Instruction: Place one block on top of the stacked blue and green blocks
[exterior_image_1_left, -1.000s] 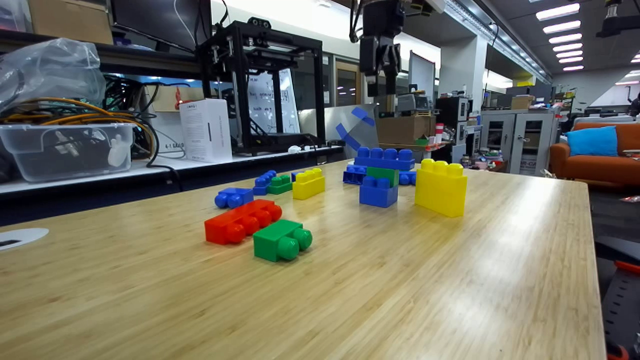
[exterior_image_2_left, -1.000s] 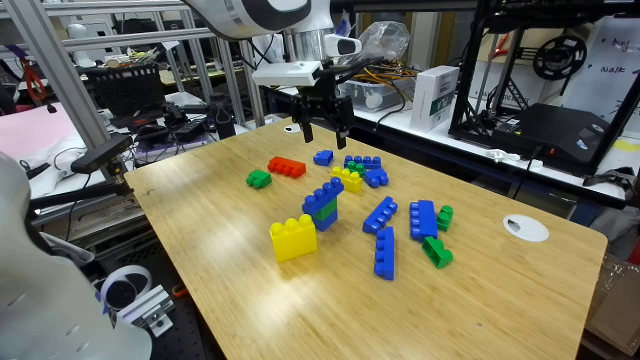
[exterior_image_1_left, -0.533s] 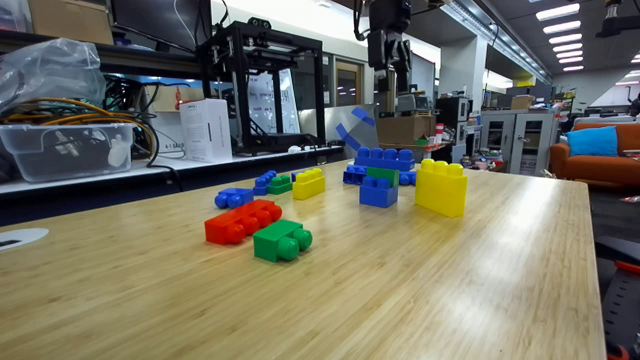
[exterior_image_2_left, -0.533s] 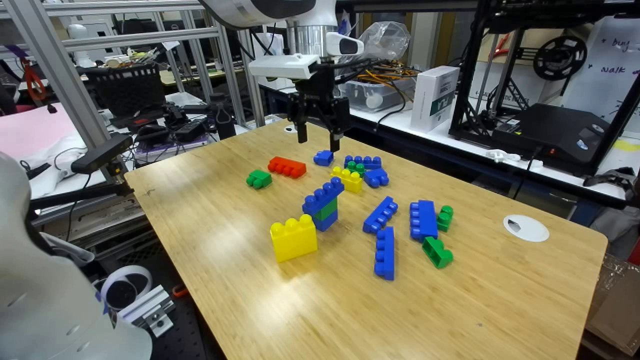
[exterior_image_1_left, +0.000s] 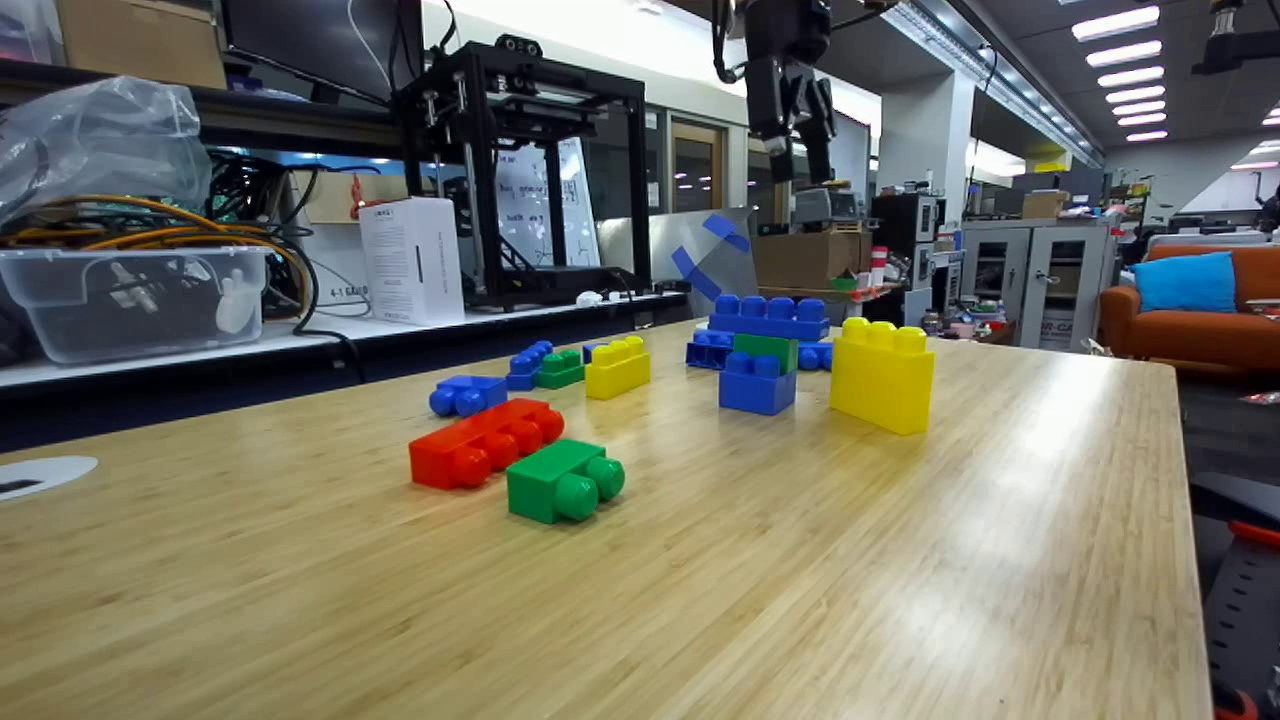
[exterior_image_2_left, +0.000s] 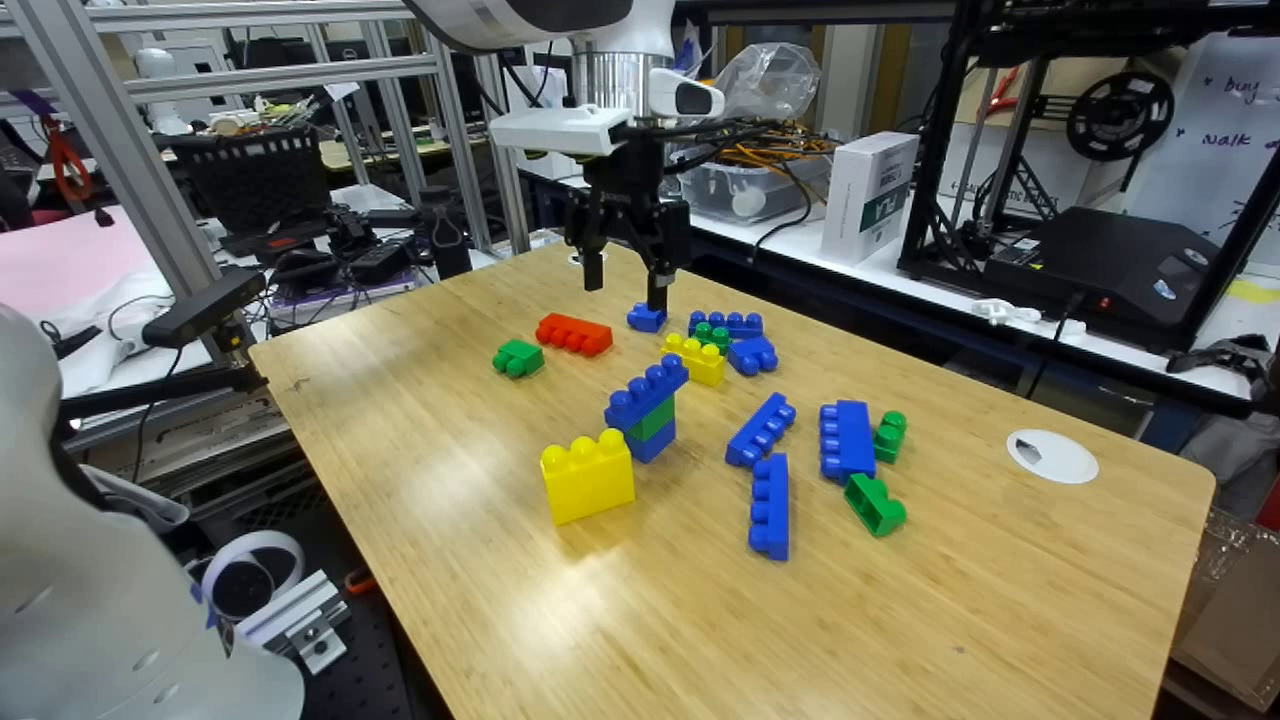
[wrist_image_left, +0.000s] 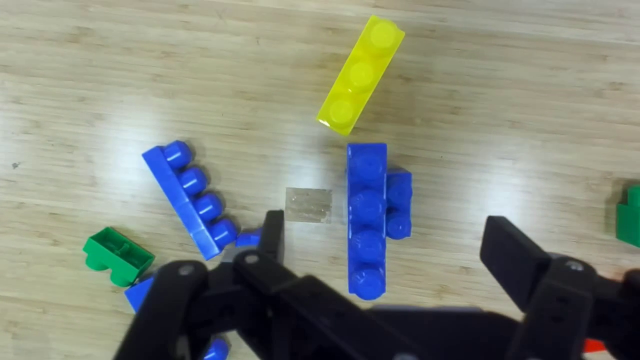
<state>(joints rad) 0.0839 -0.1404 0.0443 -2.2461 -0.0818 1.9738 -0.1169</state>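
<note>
A long blue block with a row of studs lies across the top of a stack, in both exterior views (exterior_image_1_left: 768, 318) (exterior_image_2_left: 645, 394). Under it are a green block (exterior_image_2_left: 653, 419) and a blue bottom block (exterior_image_2_left: 655, 442) (exterior_image_1_left: 757, 390). In the wrist view the long blue block (wrist_image_left: 367, 220) lies between the fingers in the picture, with the bottom blue block (wrist_image_left: 400, 200) showing beside it. The green block is hidden there. My gripper (exterior_image_1_left: 800, 168) (exterior_image_2_left: 625, 281) (wrist_image_left: 385, 230) is open and empty, well above the stack and apart from it.
A yellow block (exterior_image_1_left: 880, 378) (exterior_image_2_left: 588, 480) stands beside the stack. A red block (exterior_image_2_left: 574, 334), a green block (exterior_image_2_left: 518, 358), a smaller yellow block (exterior_image_2_left: 694, 360) and several blue blocks (exterior_image_2_left: 762, 430) lie around. A shelf with a black printer frame (exterior_image_1_left: 560, 180) borders the table.
My open gripper has moved right in an exterior view and slightly left in an exterior view, tilting a little. The stack and the loose blocks have not moved.
</note>
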